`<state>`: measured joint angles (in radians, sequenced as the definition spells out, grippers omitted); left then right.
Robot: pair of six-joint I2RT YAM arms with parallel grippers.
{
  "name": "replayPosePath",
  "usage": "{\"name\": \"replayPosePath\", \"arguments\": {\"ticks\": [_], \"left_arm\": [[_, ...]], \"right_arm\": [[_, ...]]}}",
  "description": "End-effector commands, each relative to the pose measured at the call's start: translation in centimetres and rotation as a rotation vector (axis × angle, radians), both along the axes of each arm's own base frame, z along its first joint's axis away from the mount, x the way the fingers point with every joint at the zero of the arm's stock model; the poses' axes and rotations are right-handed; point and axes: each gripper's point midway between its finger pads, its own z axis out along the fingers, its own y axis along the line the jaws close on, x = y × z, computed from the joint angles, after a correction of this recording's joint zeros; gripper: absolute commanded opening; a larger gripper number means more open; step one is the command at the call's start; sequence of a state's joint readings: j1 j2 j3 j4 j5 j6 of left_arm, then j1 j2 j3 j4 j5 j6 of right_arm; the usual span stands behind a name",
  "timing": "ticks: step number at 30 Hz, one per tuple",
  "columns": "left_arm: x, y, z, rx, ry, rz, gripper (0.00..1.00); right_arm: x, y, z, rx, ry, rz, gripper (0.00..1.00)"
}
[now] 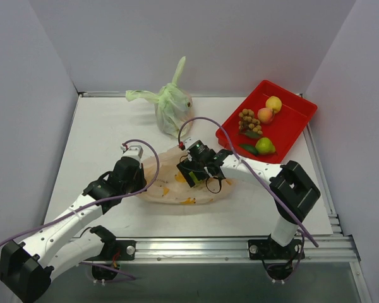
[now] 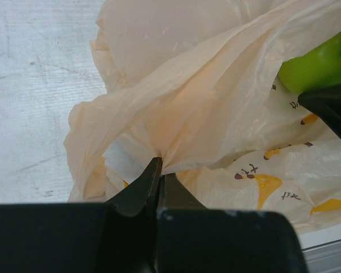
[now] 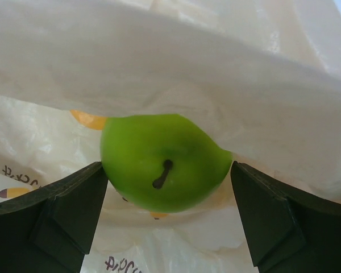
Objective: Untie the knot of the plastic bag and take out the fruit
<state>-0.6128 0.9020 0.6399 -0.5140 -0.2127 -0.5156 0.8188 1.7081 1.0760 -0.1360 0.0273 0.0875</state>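
Observation:
The pale orange plastic bag [image 1: 177, 189] lies on the white table in front of both arms, its left side held up. My left gripper [image 2: 161, 168] is shut on a gathered fold of its edge [image 2: 176, 153]; from above it sits at the bag's left side [image 1: 141, 178]. My right gripper [image 3: 166, 168] reaches into the bag's mouth [image 1: 196, 173], open wide. A green apple [image 3: 162, 162] lies between its fingertips, which stand close against both sides. That apple [image 2: 324, 60] also shows in the left wrist view. The knot is out of view.
A red tray [image 1: 294, 123] at the back right holds a yellow fruit [image 1: 273, 103], a peach [image 1: 265, 115], a brown cluster [image 1: 247, 120] and a green apple [image 1: 264, 146]. A tied light green bag [image 1: 172, 107] stands at the back. White walls close in three sides.

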Motion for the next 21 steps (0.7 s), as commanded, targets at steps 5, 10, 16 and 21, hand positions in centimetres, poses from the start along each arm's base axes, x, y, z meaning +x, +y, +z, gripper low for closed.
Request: {"name": "replayPosePath", "arguments": {"ticks": [5,10,16,21], "left_arm": [[1.2,-0.5,1.9,0.006,-0.077,-0.041,0.0],[1.9,0.3,2.6,0.057,-0.115,-0.032,0.0],[2.2,1.8,1.9,0.121,-0.137,0.014,0.0],[2.5,2.4,2.0,0.118,-0.145,0.047,0.0]], "right_arm": [[0.4,2.0,3.0,0.054,-0.058,0.064,0.61],[-0.7,3.2,5.7,0.154,-0.069,0.12,0.21],[-2.2,3.7,13.5,0.328,-0.173,0.204,0.18],[0.7,-0.5,18.1,0.332,-0.337,0.057,0.2]]}}
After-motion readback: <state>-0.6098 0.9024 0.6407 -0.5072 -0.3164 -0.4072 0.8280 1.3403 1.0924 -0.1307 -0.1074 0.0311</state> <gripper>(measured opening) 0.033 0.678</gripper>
